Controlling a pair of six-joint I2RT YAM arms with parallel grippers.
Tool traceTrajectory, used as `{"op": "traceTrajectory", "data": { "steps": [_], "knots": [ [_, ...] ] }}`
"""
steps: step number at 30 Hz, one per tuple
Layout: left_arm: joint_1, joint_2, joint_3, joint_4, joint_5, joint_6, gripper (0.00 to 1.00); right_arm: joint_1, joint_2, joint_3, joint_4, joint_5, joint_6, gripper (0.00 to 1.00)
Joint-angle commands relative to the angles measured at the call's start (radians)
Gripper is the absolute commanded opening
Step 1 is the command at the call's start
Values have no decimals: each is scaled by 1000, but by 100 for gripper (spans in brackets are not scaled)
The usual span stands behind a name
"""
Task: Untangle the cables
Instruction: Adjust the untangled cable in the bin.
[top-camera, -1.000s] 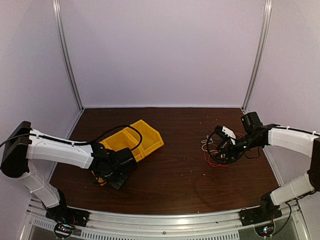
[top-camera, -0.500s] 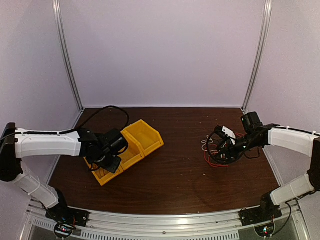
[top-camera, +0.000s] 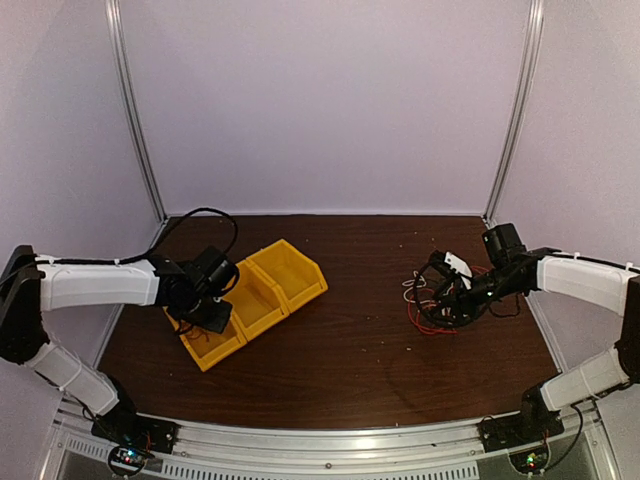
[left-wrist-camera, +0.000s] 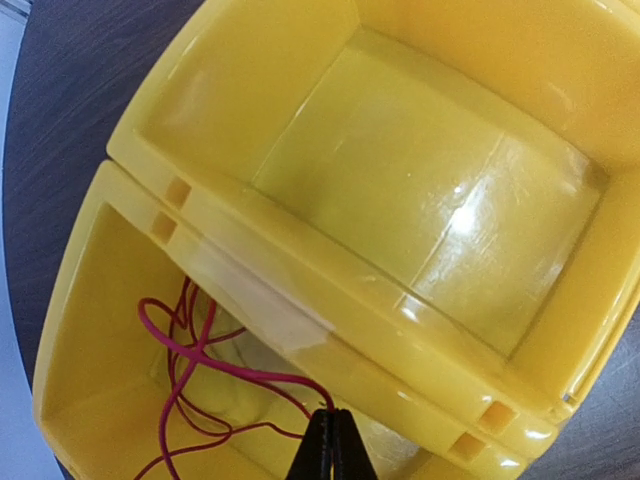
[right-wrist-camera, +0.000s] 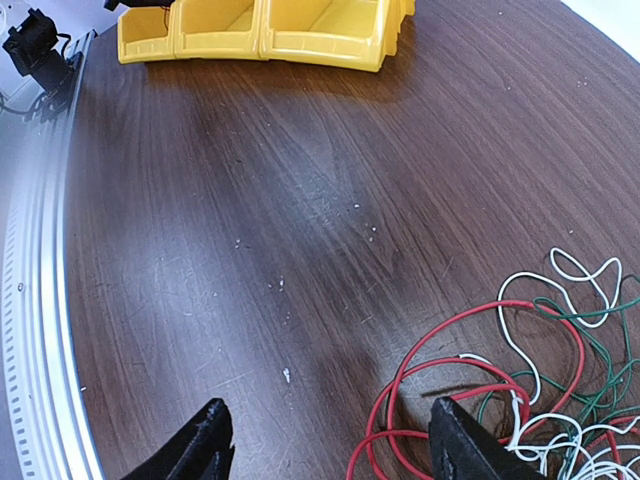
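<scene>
Cables in a tangle; three yellow bins, one with a red cable in it.

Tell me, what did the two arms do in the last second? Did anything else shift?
The left gripper swung left and away from the table's near edge. It went from in front of the yellow bins to above their end compartment, and is shut on a red cable that trails into it. The right gripper stayed open at the tangle of cables. Bins and tangle did not move.

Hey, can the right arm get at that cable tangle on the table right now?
Probably yes: the right pincer is open above the table, the cable tangle lies right beside it, nothing between.
</scene>
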Motion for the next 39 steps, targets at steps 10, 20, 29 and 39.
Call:
{"op": "traceTrajectory", "data": {
  "steps": [10, 20, 29, 39],
  "knots": [
    [4, -173, 72, -45, 11, 26, 36, -1, -8, 42, -1, 24, 31, 67],
    [-4, -272, 136, -21, 149, 114, 54, -32, 11, 139, -69, 104, 30, 67],
    [-212, -260, -22, 585, 453, 1, 50, -115, 101, 226, -5, 387, 176, 58],
    [-414, 80, 138, 638, 357, 64, 52, -64, 0, 100, -226, 353, -165, 54]
  ]
}}
